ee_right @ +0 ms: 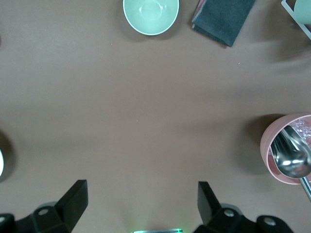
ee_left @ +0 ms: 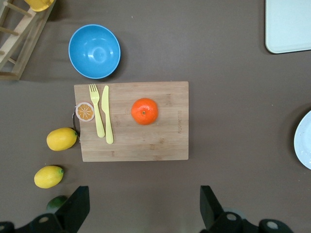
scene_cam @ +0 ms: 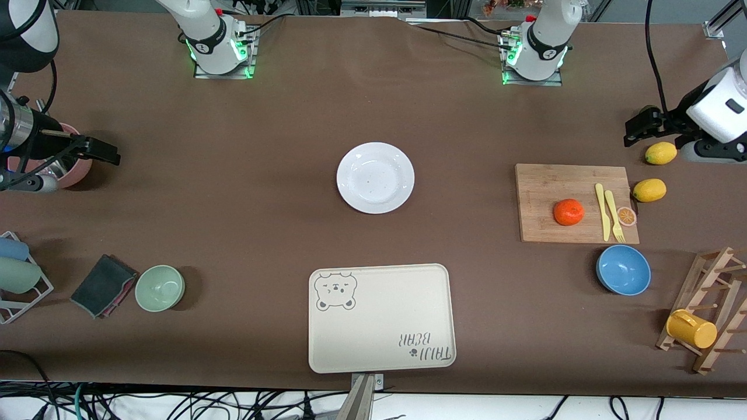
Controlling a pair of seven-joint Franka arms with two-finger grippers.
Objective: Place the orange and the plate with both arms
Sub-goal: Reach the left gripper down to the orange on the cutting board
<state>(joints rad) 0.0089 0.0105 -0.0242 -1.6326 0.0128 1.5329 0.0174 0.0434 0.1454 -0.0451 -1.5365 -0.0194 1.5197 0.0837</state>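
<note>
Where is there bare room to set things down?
Bare: the bear tray, and the cloth between the plate and green bowl. Crowded: the cutting board with the orange, cutlery, lemons and blue bowl.

Bright, even light falls from overhead, so the brown table (scene_cam: 233, 221) reads flat, with soft short shadows beside the green bowl (scene_cam: 160, 287) and the pink bowl (ee_right: 286, 148). The plate (scene_cam: 375, 177) is close to washed out, and a glint sits on the spoon (ee_right: 291, 158) in the right wrist view. All three views are sharp, and green lamps glow at both arm bases.
</note>
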